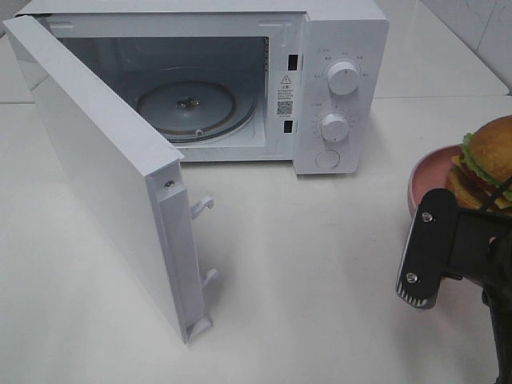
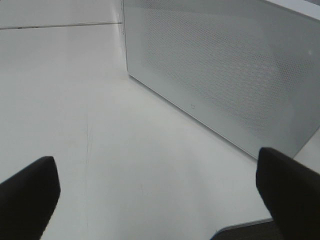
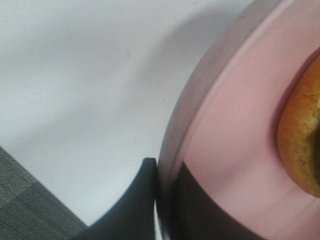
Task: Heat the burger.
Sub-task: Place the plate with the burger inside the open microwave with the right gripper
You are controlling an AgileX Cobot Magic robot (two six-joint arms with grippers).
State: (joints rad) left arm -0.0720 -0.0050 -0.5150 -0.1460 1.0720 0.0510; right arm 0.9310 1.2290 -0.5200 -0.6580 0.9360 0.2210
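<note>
The burger (image 1: 492,148), with a golden bun, green lettuce and yellow cheese, sits on a round pink plate (image 1: 424,172) at the table's right edge. My right gripper (image 1: 438,206) is at the plate's near rim. In the right wrist view this gripper (image 3: 165,172) is shut on the plate's rim (image 3: 235,130), one finger on each side, and the bun's edge (image 3: 300,145) lies just beyond. My left gripper (image 2: 157,185) is open and holds nothing; it hovers over bare table facing the microwave door (image 2: 220,65). The left arm is hidden in the exterior view.
The white microwave (image 1: 336,80) stands at the back with its door (image 1: 104,160) swung wide open to the left. Its glass turntable (image 1: 186,108) is bare. Two knobs are on its right panel. White tabletop lies between the microwave and the plate.
</note>
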